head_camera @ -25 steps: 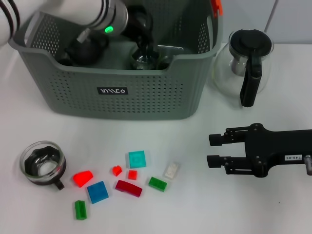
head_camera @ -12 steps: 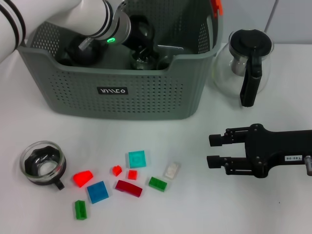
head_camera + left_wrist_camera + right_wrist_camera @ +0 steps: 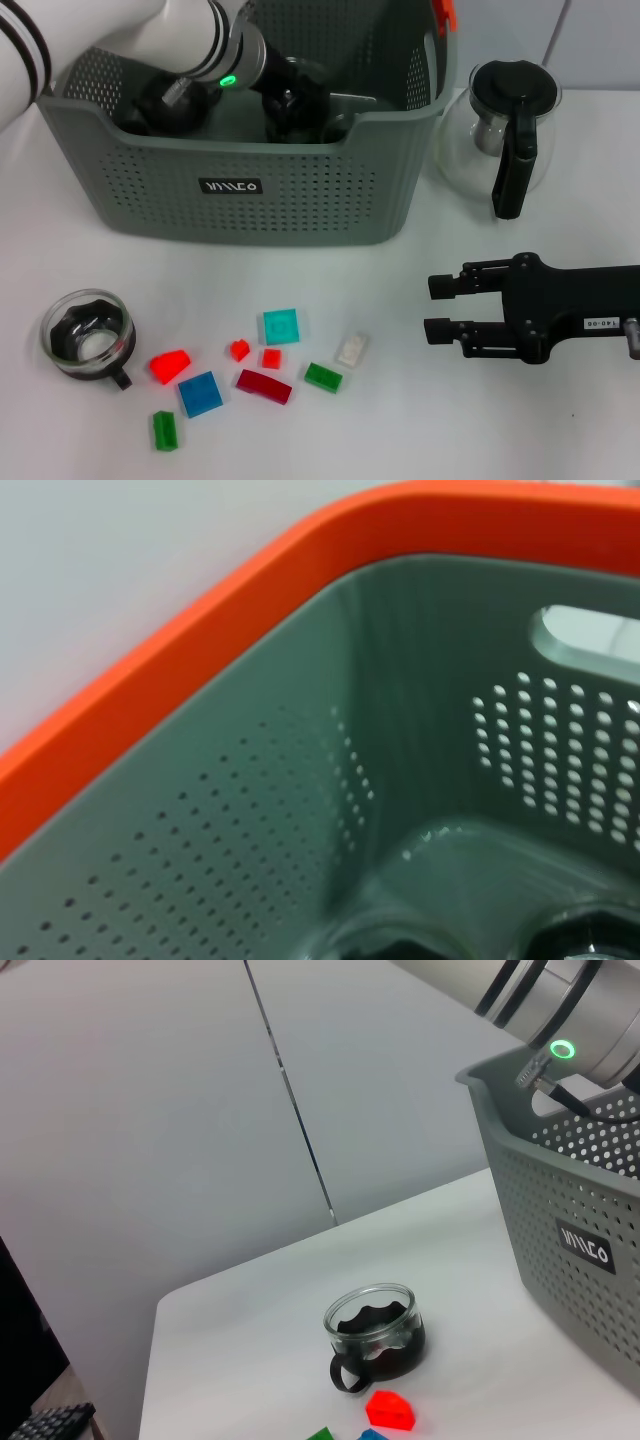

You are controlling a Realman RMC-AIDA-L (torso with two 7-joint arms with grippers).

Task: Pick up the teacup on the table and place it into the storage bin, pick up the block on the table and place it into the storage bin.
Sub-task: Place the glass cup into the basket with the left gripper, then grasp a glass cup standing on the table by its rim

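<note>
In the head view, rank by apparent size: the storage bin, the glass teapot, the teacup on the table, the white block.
1. storage bin
2. glass teapot
3. teacup
4. white block
The teacup sits nearer the camera than the teapot, yet still looks smaller.

**Left arm reaches down and forward, right arm rests low**

The robot's left arm (image 3: 185, 40), white with black bands and a green light glowing at its wrist, angles in from the upper left and slopes downward toward the centre, ending in the dark left gripper (image 3: 290, 100); its fingers are hidden from every view. The right arm (image 3: 600, 310), black, lies level at the lower right, pointing toward the robot's left. The right gripper (image 3: 442, 307) has its two fingers parted, one above the other in the head view, with nothing between them.
</note>
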